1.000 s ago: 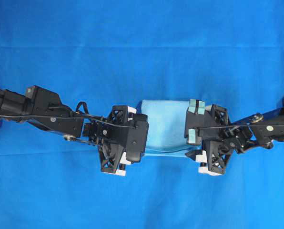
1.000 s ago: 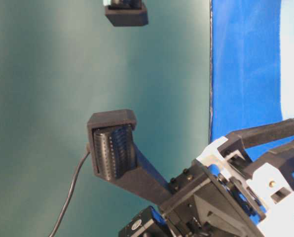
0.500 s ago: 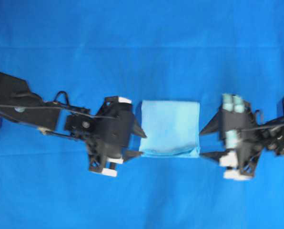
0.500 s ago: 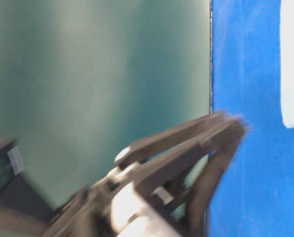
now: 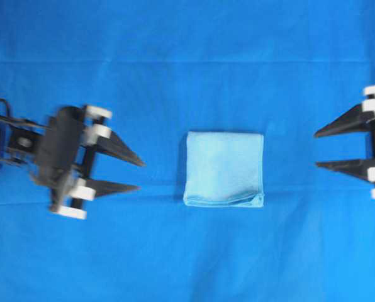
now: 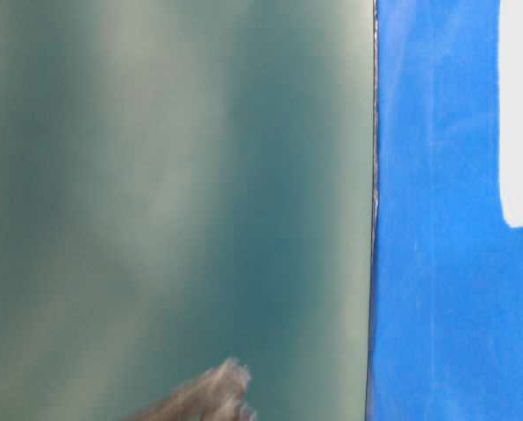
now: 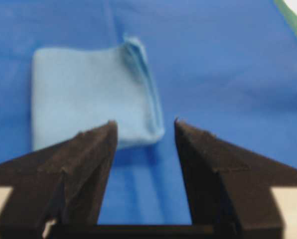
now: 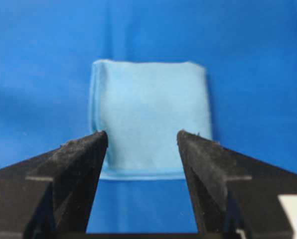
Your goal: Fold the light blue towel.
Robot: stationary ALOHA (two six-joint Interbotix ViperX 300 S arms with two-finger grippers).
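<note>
Towel: light blue towel (image 8: 151,117), folded to a compact rectangle, lying flat, centred in frame.
Towel edges: stitched hem runs along the near edge; layered fold edges show along the left side.
Surface: deep blue table cloth (image 8: 248,55) under the towel, filling the rest of the view.
Gripper: right gripper (image 8: 142,137), two black fingers (image 8: 74,164) at the bottom of frame, spread apart, nothing between them.
Contact: fingertips short of the towel, not touching it.
</note>
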